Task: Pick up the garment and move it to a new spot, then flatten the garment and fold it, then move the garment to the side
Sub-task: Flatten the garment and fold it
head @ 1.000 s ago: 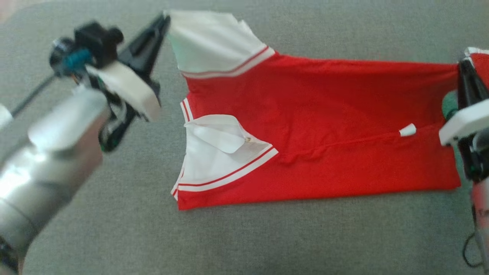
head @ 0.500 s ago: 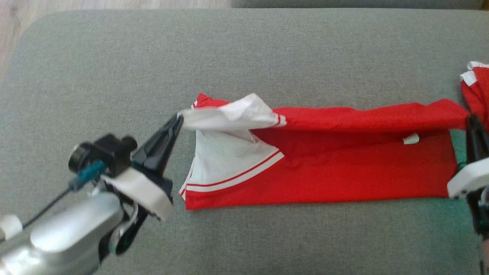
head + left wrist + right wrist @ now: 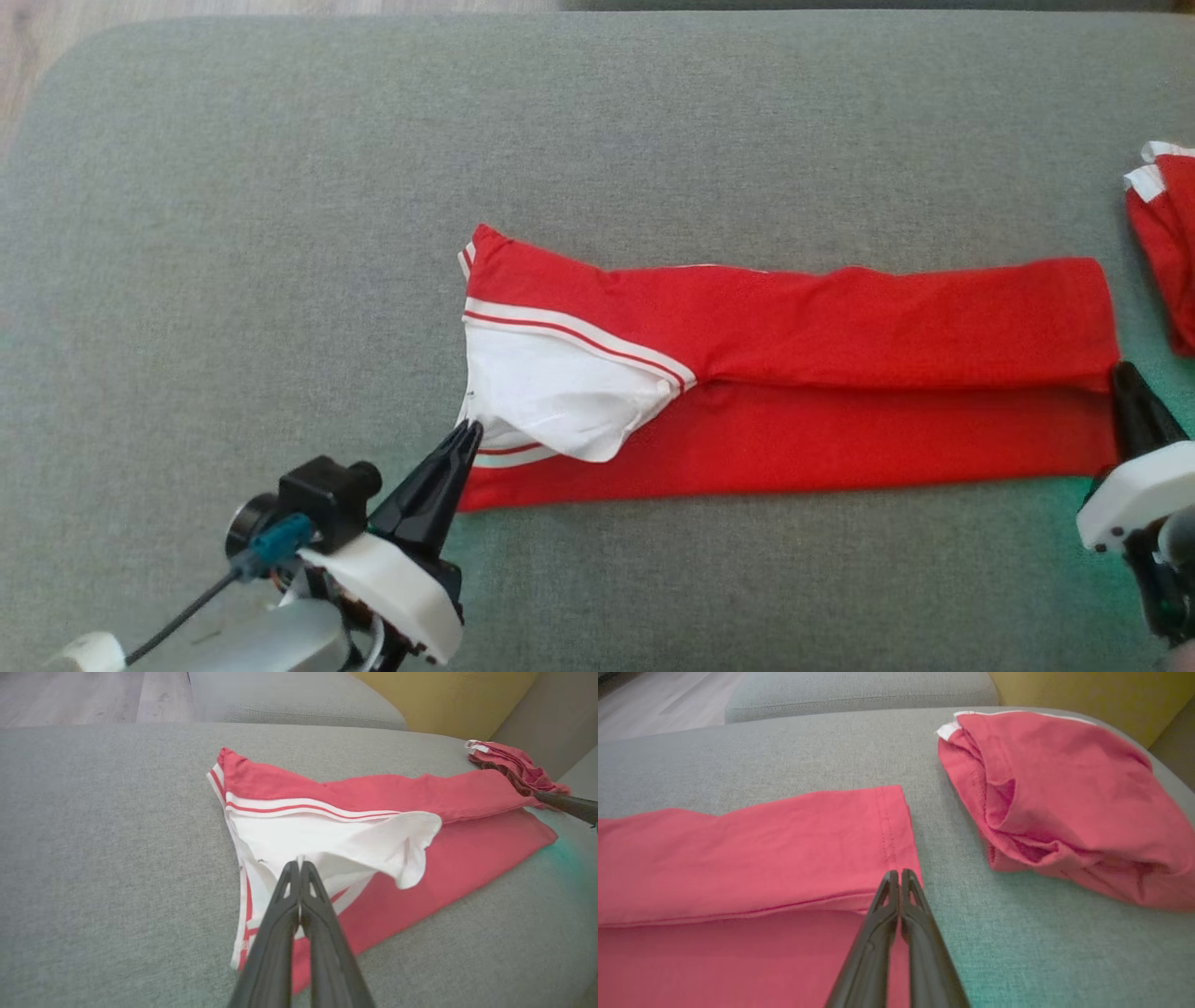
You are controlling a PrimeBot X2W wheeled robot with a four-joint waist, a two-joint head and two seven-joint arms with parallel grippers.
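The garment (image 3: 840, 373) is a red shirt with white, red-striped sleeves, lying as a long folded band on the grey cushion (image 3: 280, 233). Its far half is laid over the near half. My left gripper (image 3: 467, 431) is shut on the edge of the white sleeve (image 3: 560, 401) at the band's left end; in the left wrist view the gripper (image 3: 299, 862) pinches white cloth. My right gripper (image 3: 1120, 371) is shut at the hem corner of the top layer on the right end, and in the right wrist view its tips (image 3: 900, 872) meet on the stitched hem (image 3: 889, 830).
A second red garment (image 3: 1167, 243) lies bunched at the cushion's right edge, close to my right gripper. A yellow cushion (image 3: 444, 695) stands behind it. Wooden floor (image 3: 70, 695) shows past the cushion's far left corner. Bare grey cushion surrounds the band.
Both grippers have come toward me carrying the garment's far edge, laying it over the near half. The lifted white sleeve now rests on the red cloth. The camera has also shifted.
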